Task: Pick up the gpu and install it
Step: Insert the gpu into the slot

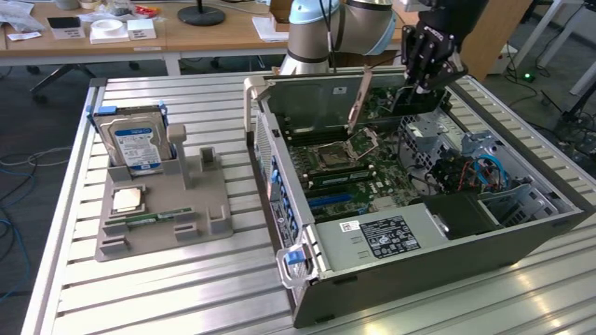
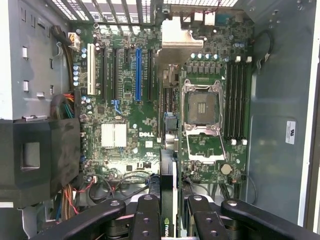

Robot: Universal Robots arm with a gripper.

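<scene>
My gripper (image 1: 421, 82) hangs over the far part of the open computer case (image 1: 279, 174), shut on the gpu (image 1: 410, 103). The card is upright, its silver end bracket (image 1: 359, 98) pointing toward the exterior view's left. In the wrist view the gpu (image 2: 168, 150) shows edge-on between the black fingers (image 2: 148, 212) of my gripper (image 2: 170, 212), its bracket (image 2: 175, 35) at the far end. It is above the motherboard (image 2: 115, 115), between the CPU socket (image 2: 202, 107) and the expansion slots, a little to one side of the blue slot (image 2: 138, 72).
A grey holder (image 1: 200, 230) on the slatted table at the exterior view's left carries a silver hard drive (image 1: 135, 139), a CPU chip (image 1: 128, 201) and a green RAM stick (image 1: 149, 218). Inside the case are cables (image 1: 484, 171) and a power supply (image 1: 391, 234).
</scene>
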